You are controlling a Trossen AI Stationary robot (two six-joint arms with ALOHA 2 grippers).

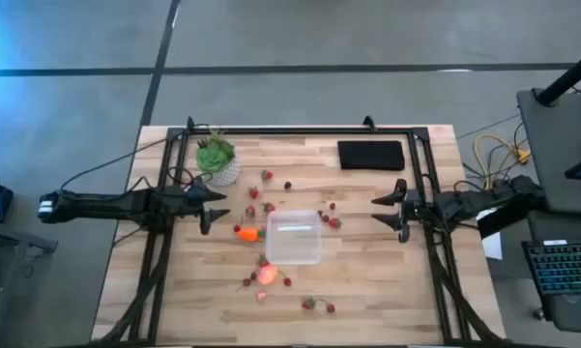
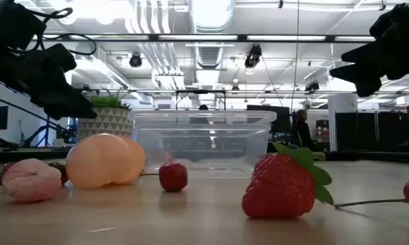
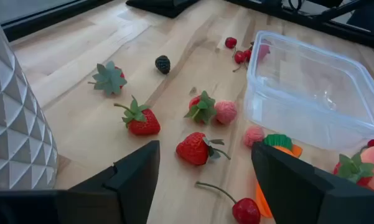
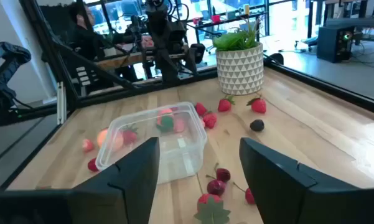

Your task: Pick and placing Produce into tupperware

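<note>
Two open pincers, tub still bare

Two pincers hover over the desk [image 1: 367, 280] with fingers partly open, and neither has hold of anything. The left pincer [image 1: 210, 206] sits left of centre in the high view, its tips pointing right, just below the plant [image 1: 216, 158] in its pale pot. Its wrist view looks down between both fingers [image 3: 134, 174] onto scattered strawberries [image 3: 196, 148], a cherry [image 3: 244, 210] and a dark berry [image 3: 163, 63]. The carrot [image 1: 248, 233] lies just right of this pincer and touches the tub's left edge.

The right pincer [image 1: 398, 210] sits right of centre, tips pointing left, below the black pad [image 1: 371, 155] at the upper right of the desk. Between its fingers [image 4: 137, 168] the wrist view shows cherries [image 4: 220, 180] and the tub farther off.

The tub [image 1: 293, 238] rests at the middle of the desk, between the two pincers and apart from both. It is clear plastic, and nothing shows inside it from above. The round fruit [image 1: 267, 274] lies just below its lower-left corner; in the low view it appears as a pale orange-pink ball at the left, in front of the tub. Small red berries [image 1: 329, 219] dot the desk around the tub: some above it, some at its right edge, some toward the bottom of the high view.
</note>
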